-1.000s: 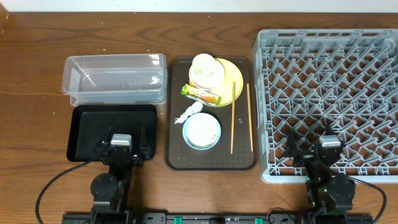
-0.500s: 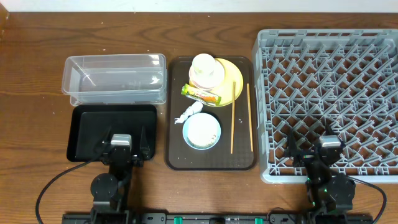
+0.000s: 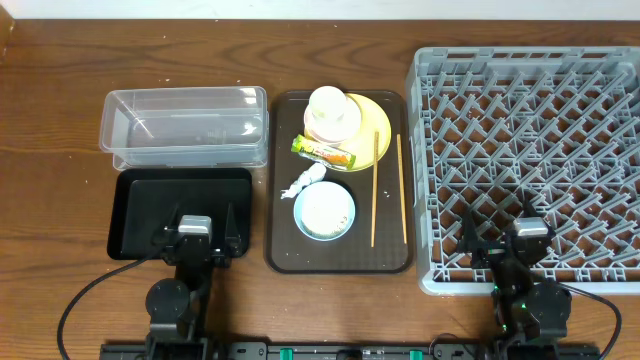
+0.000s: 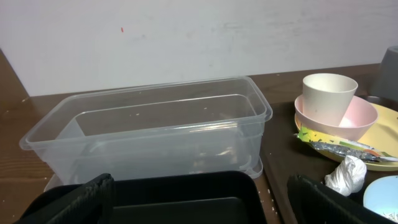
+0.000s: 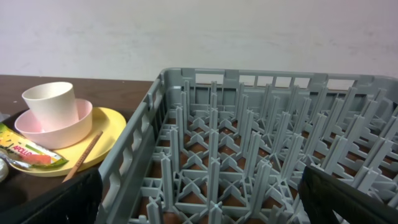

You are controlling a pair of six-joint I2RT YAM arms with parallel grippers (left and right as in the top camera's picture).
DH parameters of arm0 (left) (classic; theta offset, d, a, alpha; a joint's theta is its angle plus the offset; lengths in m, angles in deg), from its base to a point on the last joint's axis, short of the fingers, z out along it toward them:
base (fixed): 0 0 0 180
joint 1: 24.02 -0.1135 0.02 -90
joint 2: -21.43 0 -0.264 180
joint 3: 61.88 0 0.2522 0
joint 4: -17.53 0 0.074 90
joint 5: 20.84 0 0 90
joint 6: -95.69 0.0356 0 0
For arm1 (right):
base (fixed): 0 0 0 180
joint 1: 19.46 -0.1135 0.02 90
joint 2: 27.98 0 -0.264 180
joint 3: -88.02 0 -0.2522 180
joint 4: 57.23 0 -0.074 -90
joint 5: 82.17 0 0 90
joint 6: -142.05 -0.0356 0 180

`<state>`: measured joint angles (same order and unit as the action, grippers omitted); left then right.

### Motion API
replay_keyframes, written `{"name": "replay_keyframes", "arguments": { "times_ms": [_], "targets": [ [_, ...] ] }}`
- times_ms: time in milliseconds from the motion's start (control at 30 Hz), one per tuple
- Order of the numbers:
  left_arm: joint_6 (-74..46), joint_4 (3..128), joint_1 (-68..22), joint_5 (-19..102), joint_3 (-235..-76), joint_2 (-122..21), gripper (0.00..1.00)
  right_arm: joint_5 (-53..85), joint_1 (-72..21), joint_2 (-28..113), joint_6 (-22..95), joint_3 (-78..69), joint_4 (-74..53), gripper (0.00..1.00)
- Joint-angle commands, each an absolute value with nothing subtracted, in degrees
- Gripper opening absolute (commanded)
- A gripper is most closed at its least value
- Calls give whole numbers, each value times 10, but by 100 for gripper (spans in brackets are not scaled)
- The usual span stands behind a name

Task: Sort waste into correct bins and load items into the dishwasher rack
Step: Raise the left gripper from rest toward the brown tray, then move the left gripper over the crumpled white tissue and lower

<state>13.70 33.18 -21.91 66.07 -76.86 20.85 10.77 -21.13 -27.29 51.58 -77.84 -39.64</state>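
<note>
I've got the left gripper (image 3: 203, 224) and right gripper (image 3: 497, 234) gaping, empty; the cup (image 3: 327, 101) nested in the pink bowl (image 3: 342, 128), at the tray's (image 3: 285, 245) twelve o'clock, could topple if I lift the bowl first.

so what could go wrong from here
The white cup stands in the pink bowl on the yellow plate; lifting bowl or plate first could tip the stack.
The snack wrapper lies on the plate's edge beside the bowl, so jaws reaching for it may bump the bowl.
The chopsticks lie flat, one across the plate's rim; they may slip from a pinch or fall through the open grid of the dishwasher rack.
</note>
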Motion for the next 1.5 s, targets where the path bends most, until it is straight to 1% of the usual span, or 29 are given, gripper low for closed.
{"name": "replay_keyframes", "arguments": {
  "times_ms": [0,200,233,533,600,700,833,967,1067,1267,1467],
  "targets": [
    [149,351,-217,653,-759,212,90,102,-211,-276,508,-779,-394,99],
    [149,351,-217,653,-759,212,91,102,-211,-276,508,-779,-394,99],
    [149,351,-217,653,-759,212,98,102,-211,-276,508,-779,-394,99],
    [137,345,-217,646,-760,212,98,102,-211,-276,508,-779,-394,99],
    [123,338,-217,610,-765,212,98,102,-211,-276,508,-779,-394,99],
    [97,311,-217,521,-780,212,98,102,-211,-276,508,-779,-394,99],
    [-17,291,-217,468,-803,212,98,102,-211,-276,508,-779,-394,99],
    [-123,311,-217,407,-836,212,98,102,-211,-276,508,-779,-394,99],
    [-158,335,-217,375,-865,205,98,102,-211,-276,508,-779,-394,99],
    [-161,404,-217,350,-964,133,98,102,-211,-276,508,-779,-394,99],
    [-158,515,-217,309,-1112,-26,98,102,-211,-276,508,-779,-394,99]
  ]
}}
